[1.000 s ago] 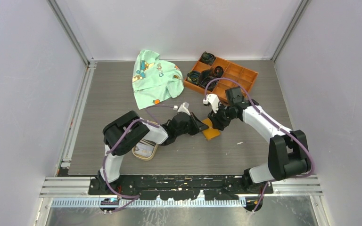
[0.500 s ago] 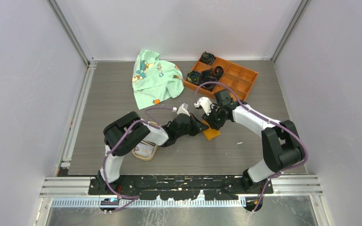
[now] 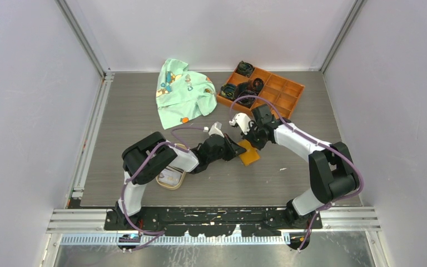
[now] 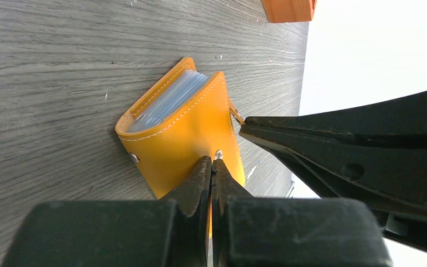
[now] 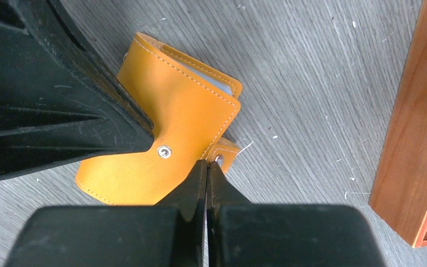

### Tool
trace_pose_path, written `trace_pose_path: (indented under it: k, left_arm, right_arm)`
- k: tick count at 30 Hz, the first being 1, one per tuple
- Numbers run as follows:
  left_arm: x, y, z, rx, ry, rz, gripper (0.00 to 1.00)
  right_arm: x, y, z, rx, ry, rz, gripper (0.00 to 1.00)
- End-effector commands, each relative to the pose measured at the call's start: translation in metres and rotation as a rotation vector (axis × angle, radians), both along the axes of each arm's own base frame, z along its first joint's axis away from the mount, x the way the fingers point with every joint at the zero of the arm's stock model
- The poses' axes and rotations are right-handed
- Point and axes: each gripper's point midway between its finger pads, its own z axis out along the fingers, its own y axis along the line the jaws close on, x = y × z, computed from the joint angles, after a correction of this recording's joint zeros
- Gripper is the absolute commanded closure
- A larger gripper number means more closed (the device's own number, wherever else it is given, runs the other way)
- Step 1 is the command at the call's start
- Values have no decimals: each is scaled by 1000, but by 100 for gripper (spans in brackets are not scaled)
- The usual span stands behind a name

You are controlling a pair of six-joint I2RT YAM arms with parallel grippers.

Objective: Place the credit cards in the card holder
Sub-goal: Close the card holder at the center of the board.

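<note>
The holder [image 3: 248,153] lies on the table [image 3: 122,122] near its middle, between the two grippers. It is folded over, orange cover up, with pale grey-blue slots [image 4: 169,100] showing at the open edge. Its strap is unsnapped: the stud [image 5: 164,150] on the cover is bare, and the tab [image 5: 222,156] sticks out past the edge.

The left gripper [image 4: 210,164] has its fingers pressed together, tips on the cover right beside the stud. The right gripper [image 5: 207,166] also has its fingers pressed together, tips touching the tab. The views do not show whether either one pinches any leather.

The cards [image 3: 169,177] lie in a tan dish [image 3: 181,181] near the front left, partly under the left arm and well apart from the holder. Their prints are too small to read.

An orange tray [image 3: 289,89] sits at the back right, behind the right gripper, with dark items in its left compartments. A pale green printed cloth [image 3: 182,92] lies crumpled at the back, left of the tray.
</note>
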Motion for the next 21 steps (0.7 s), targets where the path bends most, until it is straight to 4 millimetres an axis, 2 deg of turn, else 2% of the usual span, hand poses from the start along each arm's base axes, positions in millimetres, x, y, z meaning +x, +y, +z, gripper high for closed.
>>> trace_pose_path:
  k: [1,14,18,21]
  left_arm:
    - [-15,33,-68,219,79,11,100]
    - [-12,30,-53,206,32,-6,100]
    - [-13,31,-46,196,17,-6,100]
    - [-12,36,-43,206,4,4,100]
  right_arm:
    - [15,11,26,47,-64,-14,99]
    - [20,25,49,250,6,-71,99]
    - [19,33,49,287,53,-54,99]
    - [14,31,46,280,79,-47,99]
